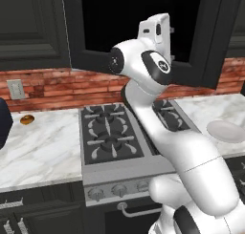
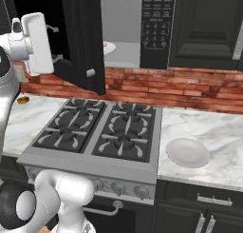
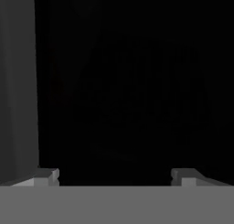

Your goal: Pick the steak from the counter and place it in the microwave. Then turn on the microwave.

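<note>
Wide-open gripper [image 3: 114,175] faces the microwave's [image 2: 156,27] dark door, empty.

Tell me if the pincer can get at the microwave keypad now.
Probably not directly: the open microwave door stands between the pincer and the keypad; the arm must swing around it.

Both my base views are evenly lit and flat, with soft low-resolution edges and no hard shadows around the stovetop [image 1: 112,132]. My hand view is nearly black; I can perhaps make out a dim grey strip at its left.
</note>
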You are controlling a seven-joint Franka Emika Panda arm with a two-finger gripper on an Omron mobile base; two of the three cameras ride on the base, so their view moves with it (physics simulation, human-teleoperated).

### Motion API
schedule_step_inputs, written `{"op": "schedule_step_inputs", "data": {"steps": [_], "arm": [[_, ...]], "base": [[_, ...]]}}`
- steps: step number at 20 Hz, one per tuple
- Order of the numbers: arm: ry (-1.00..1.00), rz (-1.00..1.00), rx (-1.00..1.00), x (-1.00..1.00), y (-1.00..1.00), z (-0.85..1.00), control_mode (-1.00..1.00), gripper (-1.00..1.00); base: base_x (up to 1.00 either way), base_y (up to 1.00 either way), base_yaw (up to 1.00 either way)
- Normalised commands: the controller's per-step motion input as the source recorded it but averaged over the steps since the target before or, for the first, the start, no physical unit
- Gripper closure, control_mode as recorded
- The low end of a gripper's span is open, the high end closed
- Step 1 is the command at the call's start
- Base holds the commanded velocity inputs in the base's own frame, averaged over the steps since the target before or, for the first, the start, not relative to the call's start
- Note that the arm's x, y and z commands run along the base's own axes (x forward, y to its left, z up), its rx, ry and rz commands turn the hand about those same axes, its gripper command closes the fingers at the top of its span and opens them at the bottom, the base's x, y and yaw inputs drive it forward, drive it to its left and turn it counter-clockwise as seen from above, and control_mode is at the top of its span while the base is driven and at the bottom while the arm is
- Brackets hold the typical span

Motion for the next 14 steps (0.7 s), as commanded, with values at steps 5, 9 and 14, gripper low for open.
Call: {"op": "schedule_step_inputs", "data": {"steps": [5, 9, 14], "arm": [[0.0, 0.06, 0.03, 0.31, -0.34, 0.19, -1.0, -1.0], [0.0, 0.09, 0.04, 0.33, -0.33, 0.16, -1.0, -1.0], [0.0, 0.13, 0.04, 0.3, -0.29, 0.1, -1.0, -1.0]], "base": [[0.0, 0.0, 0.0], [0.0, 0.0, 0.0], [0.0, 0.0, 0.0]]}}
